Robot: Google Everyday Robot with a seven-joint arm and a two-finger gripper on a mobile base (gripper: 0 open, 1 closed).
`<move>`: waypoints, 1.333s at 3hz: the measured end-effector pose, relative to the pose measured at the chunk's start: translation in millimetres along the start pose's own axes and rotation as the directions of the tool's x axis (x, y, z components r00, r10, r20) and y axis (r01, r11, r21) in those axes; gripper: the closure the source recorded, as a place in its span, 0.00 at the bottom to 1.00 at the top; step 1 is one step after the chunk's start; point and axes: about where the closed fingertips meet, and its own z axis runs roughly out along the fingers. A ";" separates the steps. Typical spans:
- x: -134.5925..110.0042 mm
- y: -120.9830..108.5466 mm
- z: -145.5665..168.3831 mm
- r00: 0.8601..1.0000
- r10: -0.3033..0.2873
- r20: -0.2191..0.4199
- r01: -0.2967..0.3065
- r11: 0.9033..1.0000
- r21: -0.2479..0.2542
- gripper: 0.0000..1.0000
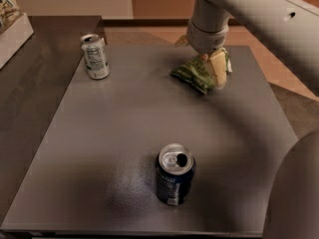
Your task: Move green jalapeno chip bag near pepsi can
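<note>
The green jalapeno chip bag (193,74) lies on the grey table (124,128) at the far right, crinkled and light green. My gripper (203,64) is down over the bag, open, with one pale finger (218,69) against the bag's right side and the other at its far left side. The pepsi can (174,175), dark navy with an opened silver top, stands upright near the front middle of the table, well apart from the bag.
A white-and-silver can (95,57) stands upright at the table's far left corner. A white box with a snack pack (11,26) sits on the darker counter at the left. My arm (259,19) reaches in from the upper right.
</note>
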 end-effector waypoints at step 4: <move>15.6 -0.8 29.9 0.995 -0.061 -0.073 0.055 0.995 -0.083 0.40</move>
